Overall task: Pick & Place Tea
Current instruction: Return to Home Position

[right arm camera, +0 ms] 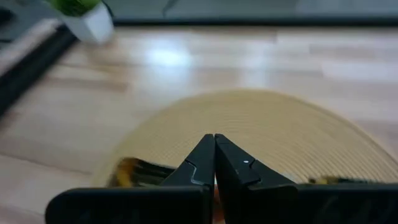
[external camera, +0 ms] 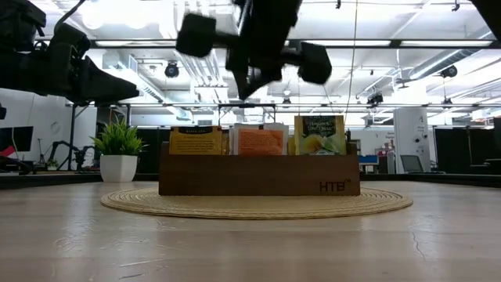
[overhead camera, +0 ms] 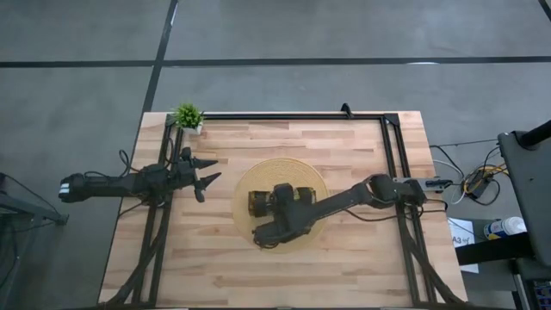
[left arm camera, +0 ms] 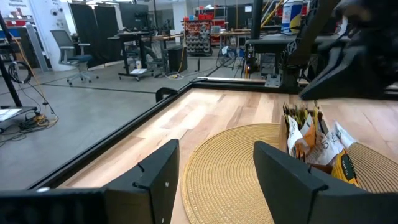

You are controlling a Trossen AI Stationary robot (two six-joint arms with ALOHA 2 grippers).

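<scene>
Closest of all are the two dark fingers of the right end effector [right arm camera: 214, 142], pressed tight together. It hangs over the middle of the round woven mat [overhead camera: 258, 176], above the wooden tray [external camera: 258, 178], and does not touch it.

Bare tabletop [external camera: 250, 243] lies all around the mat, with open wood on every side of it. A thin black rail [overhead camera: 284, 115] runs along the tabletop edge behind the mat. More black bars run down the two sides. Past the edges is grey floor. A small green plant [overhead camera: 188, 115] in a white pot sits in the back corner, well apart from the mat.

The left end effector [overhead camera: 209, 170] hovers off the mat's left side, near its rim but not over it. Its fingers are partly open and empty, and they point toward the mat.

The tray stands in the middle of the mat. It is long and brown, with dark letters on its front wall. The tea sachets [left arm camera: 314, 140] are inside it, standing up on edge and poking above the wall. In the low view they make three bunches side by side. The mustard yellow sachets [external camera: 196, 141] with dark print are at one end. The orange sachets [external camera: 260, 142] are in the middle. The lemon sachets [external camera: 319, 135], pale yellow and green, are at the other end.
</scene>
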